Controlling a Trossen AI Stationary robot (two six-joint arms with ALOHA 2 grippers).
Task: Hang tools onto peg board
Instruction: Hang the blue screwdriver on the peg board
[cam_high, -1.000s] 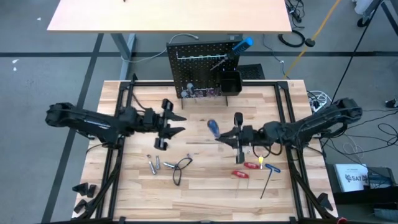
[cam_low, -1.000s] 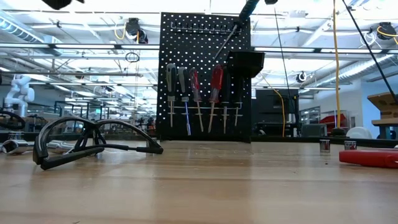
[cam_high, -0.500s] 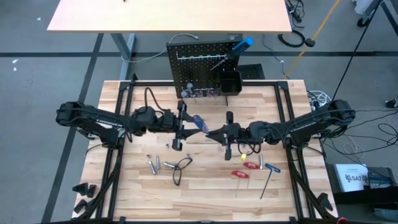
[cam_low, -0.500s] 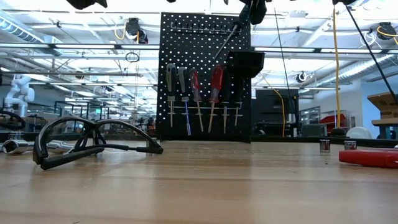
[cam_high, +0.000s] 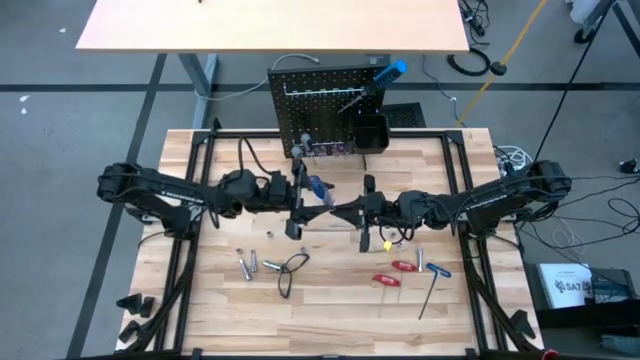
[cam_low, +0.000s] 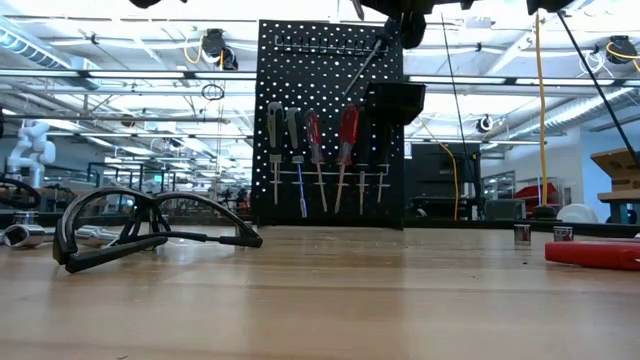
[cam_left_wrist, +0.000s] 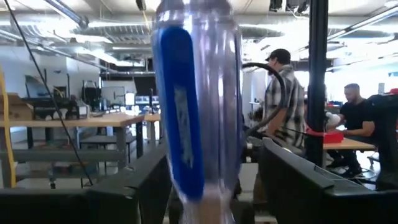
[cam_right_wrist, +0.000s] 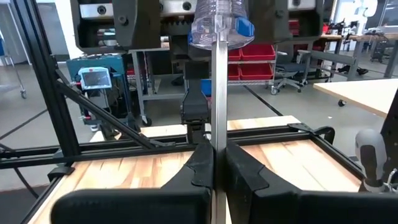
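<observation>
Right tool (cam_right_wrist: 213, 163) pinches screwdriver (cam_right_wrist: 219, 74) shaft mid-table

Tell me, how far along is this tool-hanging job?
Partly done: several screwdrivers hang on the peg board. In hand: the right gripper pinches a blue-and-clear screwdriver by its shaft, the left gripper open around its handle. Left: red-handled tools, silver bits, black-framed glasses.

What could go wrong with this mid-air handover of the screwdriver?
The right gripper pinches only the thin shaft, so the blue-and-clear screwdriver might pivot or slip. The left gripper stands open around the handle; releasing before it closes could drop the tool onto the table. Both grippers meet closely above mid-table, so they may bump.
</observation>
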